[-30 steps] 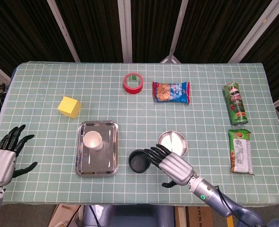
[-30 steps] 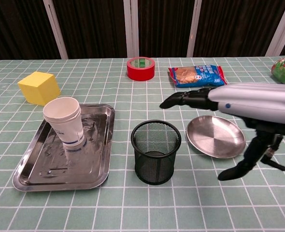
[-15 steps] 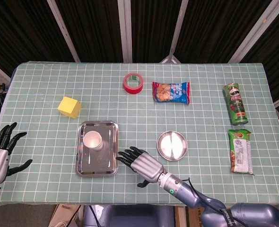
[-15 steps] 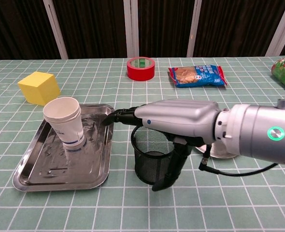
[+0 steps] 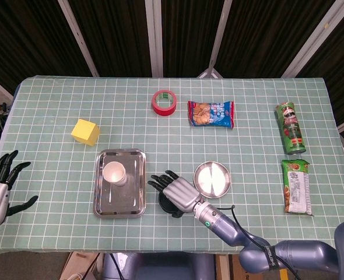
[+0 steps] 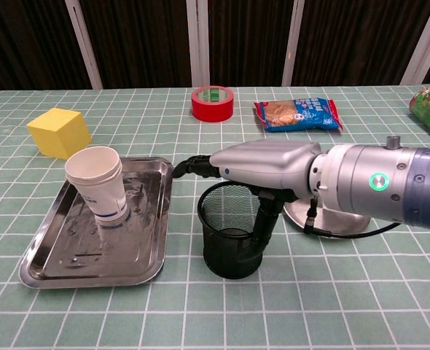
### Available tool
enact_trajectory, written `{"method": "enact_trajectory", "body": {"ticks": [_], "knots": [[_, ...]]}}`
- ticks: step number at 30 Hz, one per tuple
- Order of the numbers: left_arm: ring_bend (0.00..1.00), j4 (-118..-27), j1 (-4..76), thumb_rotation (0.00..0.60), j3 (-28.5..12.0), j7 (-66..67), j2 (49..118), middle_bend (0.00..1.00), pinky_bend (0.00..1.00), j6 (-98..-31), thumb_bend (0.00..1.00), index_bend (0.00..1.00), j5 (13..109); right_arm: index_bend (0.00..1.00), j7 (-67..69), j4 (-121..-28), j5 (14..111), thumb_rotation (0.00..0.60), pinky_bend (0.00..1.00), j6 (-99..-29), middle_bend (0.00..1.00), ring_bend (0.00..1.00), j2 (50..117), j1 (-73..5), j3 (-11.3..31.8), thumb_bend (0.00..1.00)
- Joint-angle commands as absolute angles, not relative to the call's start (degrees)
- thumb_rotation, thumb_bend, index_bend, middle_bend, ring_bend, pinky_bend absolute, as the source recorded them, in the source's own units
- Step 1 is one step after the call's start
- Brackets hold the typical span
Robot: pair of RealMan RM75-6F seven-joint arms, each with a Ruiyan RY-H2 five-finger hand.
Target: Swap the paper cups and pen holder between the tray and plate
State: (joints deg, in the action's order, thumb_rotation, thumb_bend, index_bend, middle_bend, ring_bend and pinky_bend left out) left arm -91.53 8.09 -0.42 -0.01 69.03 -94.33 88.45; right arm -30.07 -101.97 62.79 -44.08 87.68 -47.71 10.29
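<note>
Right hand (image 6: 262, 164) reaching over the pen holder (image 6: 235, 230), grasp not yet confirmed.
Thumb seemingly outside it, along its near right side; whether it is gripping, I cannot tell; next, clamping and lifting.

One tray (image 5: 138, 181); one plate (image 5: 218, 177); one pen holder (image 6: 233, 231); one stack of paper cups (image 6: 98, 183); two snack bags (image 5: 210, 113) (image 5: 296, 185).

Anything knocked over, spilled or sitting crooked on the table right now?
Nothing stands out. The paper cups stand upright on the tray, the pen holder is upright on the table under the right hand, and the plate lies flat and empty.
</note>
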Motion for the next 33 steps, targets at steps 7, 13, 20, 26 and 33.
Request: {"method": "enact_trajectory", "body": {"ticks": [7,13,20,26,33], "knots": [[0.00,-91.74,7.69,0.600,-0.98,-0.15,69.39,0.00,0.13,-93.98,0.09,0.23,88.87,0.33,-29.43,-102.28,65.35,0.600,0.49,-47.12,0.33,0.45,87.43,-47.55,8.52,0.16],[0.00,-91.66,7.28,0.600,-1.46,-0.50,69.38,0.00,0.13,-94.12,0.09,0.24,89.15,0.50,-28.70,-101.40,68.25,0.600,0.57,-49.79,0.43,0.53,88.35,-47.16,7.75,0.22],[0.00,-91.60,6.98,0.600,-2.03,-0.55,69.33,0.00,0.13,-93.91,0.09,0.24,88.96,0.51,-26.49,-103.86,68.46,0.600,0.57,-52.37,0.44,0.54,82.62,-45.99,9.39,0.23],[0.00,-91.84,6.84,0.600,-2.23,0.74,69.56,0.00,0.13,-93.37,0.09,0.24,88.98,0.51,-24.45,-105.70,63.40,0.600,0.57,-49.28,0.44,0.54,72.04,-45.95,10.80,0.24],[0.00,-92.18,6.69,0.600,-2.35,2.18,70.06,0.00,0.13,-93.11,0.09,0.24,89.34,0.51,-20.40,-104.79,62.18,0.600,0.57,-45.45,0.44,0.54,65.82,-45.33,9.43,0.24]]}}
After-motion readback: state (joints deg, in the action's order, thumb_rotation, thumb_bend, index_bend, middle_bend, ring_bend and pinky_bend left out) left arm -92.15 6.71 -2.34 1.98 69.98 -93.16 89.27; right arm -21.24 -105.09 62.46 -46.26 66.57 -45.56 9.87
